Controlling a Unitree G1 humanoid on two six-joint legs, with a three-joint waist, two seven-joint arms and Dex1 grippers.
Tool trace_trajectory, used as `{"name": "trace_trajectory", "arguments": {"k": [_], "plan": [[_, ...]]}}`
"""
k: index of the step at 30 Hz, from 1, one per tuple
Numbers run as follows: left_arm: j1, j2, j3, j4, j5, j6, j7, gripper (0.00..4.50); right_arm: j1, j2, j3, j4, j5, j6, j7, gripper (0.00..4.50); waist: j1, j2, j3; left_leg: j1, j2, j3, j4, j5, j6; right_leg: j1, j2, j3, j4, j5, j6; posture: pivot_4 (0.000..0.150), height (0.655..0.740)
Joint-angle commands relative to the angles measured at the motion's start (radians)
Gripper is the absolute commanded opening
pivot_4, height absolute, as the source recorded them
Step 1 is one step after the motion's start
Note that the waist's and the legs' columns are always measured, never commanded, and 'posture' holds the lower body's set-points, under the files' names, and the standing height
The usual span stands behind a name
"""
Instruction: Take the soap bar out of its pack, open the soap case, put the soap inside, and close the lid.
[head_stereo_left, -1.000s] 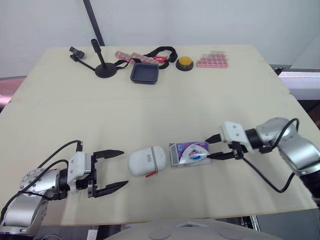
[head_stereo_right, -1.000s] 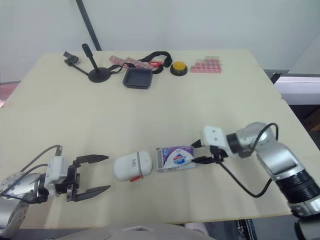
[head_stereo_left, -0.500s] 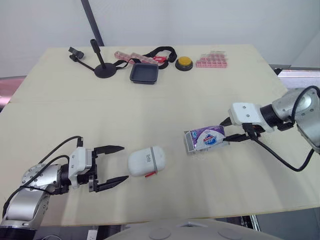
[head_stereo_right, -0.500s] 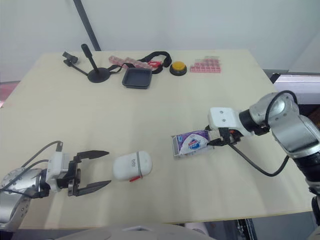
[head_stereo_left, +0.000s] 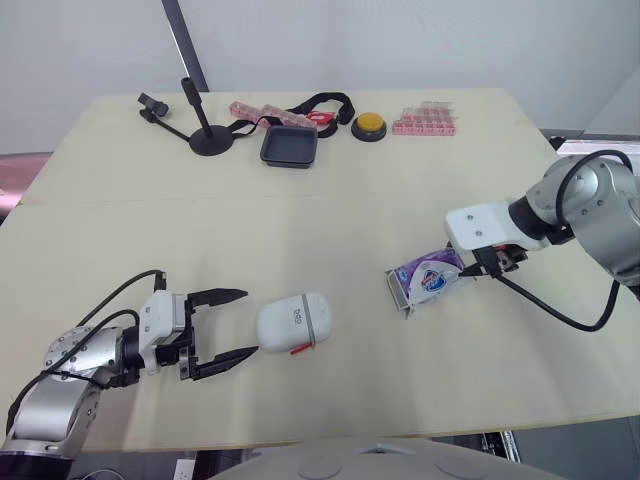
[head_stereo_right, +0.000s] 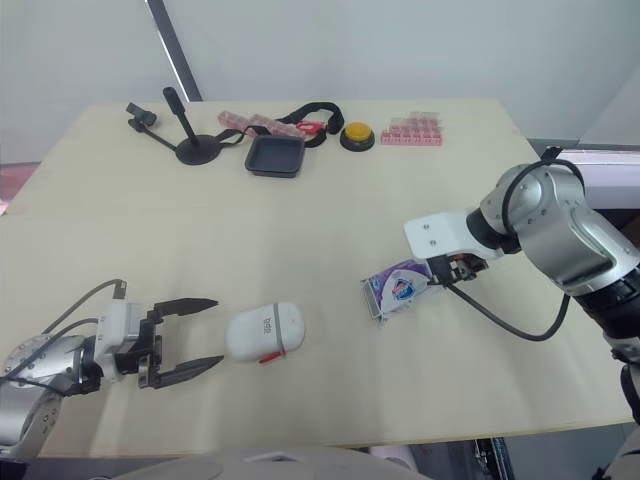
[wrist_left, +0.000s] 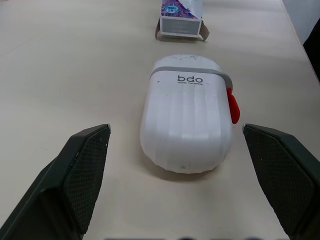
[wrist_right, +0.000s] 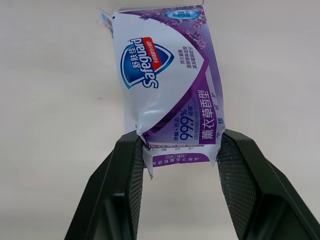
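Right wrist view: right pincer clamps soap pack by one edge; left wrist view: left pincer gapes just short of soap case.

We log the soap pack as moved. A second ago it lay just beside the soap case, open end nearly touching it; half a second ago it had a clear gap. Now it sits well apart from the case, on the side away from the left gripper. It has also turned, no longer in line with the case, and its gripped end is angled away. We can't tell if its open end touches the table. The right gripper, clamped on the pack throughout, has pulled back with it. The left gripper has shifted slightly and now lines up better with the case.
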Motion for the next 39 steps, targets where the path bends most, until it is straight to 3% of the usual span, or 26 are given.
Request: {"name": "trace_trajectory", "arguments": {"k": [1, 9, 16, 23, 28, 34, 39], "plan": [[0.005, -0.004, 0.002, -0.035, -0.004, 0.003, 0.015, 4.5, -0.048, 0.004, -0.007, -0.033, -0.012, 0.048, 0.038, 1.97, 0.0, 0.0, 0.0, 0.0, 0.0, 0.0, 0.0, 0.0, 0.0, -0.001, 0.0, 0.0, 0.0, 0.0, 0.0, 0.15, 0.74], [0.005, -0.007, -0.001, -0.042, -0.004, 0.011, 0.019, 4.5, -0.083, 0.027, -0.052, -0.06, 0.059, 0.063, 0.053, 1.97, -0.001, 0.0, 0.0, 0.0, 0.0, 0.001, 0.0, 0.0, 0.0, -0.002, 0.0, 0.001, 0.001, 0.0, 0.0, 0.15, 0.74], [-0.003, -0.003, -0.004, -0.042, -0.007, 0.019, 0.017, 4.5, -0.107, -0.003, -0.042, 0.043, 0.038, -0.033, 0.065, 1.97, 0.003, 0.0, 0.0, 0.0, 0.0, 0.002, 0.001, 0.0, 0.0, -0.003, 0.0, 0.002, 0.005, 0.0, 0.0, 0.15, 0.74], [-0.003, -0.001, -0.003, -0.043, -0.007, 0.023, 0.012, 4.5, 0.012, -0.083, -0.113, 0.101, 0.082, -0.13, 0.039, 1.97, 0.004, 0.0, 0.0, -0.004, 0.0, 0.002, 0.001, 0.0, 0.0, -0.003, 0.001, 0.003, 0.004, 0.0, 0.0, 0.15, 0.74], [-0.002, -0.003, 0.001, -0.041, -0.004, 0.023, 0.012, 4.5, 0.168, -0.083, -0.312, 0.24, 0.187, -0.184, -0.066, 1.97, 0.008, 0.0, 0.0, -0.005, 0.0, 0.002, 0.001, 0.0, 0.0, -0.001, 0.0, 0.004, 0.001, 0.0, 0.0, 0.15, 0.74], [-0.026, -0.003, 0.001, -0.023, 0.004, 0.02, 0.014, 4.5, 0.338, 0.051, -0.676, 0.492, 0.345, -0.249, -0.286, 1.97, 0.018, 0.0, 0.0, -0.004, 0.0, 0.002, 0.001, 0.0, 0.0, 0.003, 0.001, 0.004, -0.003, 0.0, 0.0, 0.15, 0.74], [-0.05, -0.004, -0.002, -0.007, 0.006, 0.021, 0.01, 4.5, 0.518, 0.155, -0.855, 0.447, 0.419, -0.16, -0.458, 1.97, 0.039, 0.001, -0.001, -0.004, -0.001, 0.002, 0.0, 0.0, 0.0, 0.004, 0.002, 0.004, -0.005, 0.0, 0.0, 0.15, 0.74]]}}
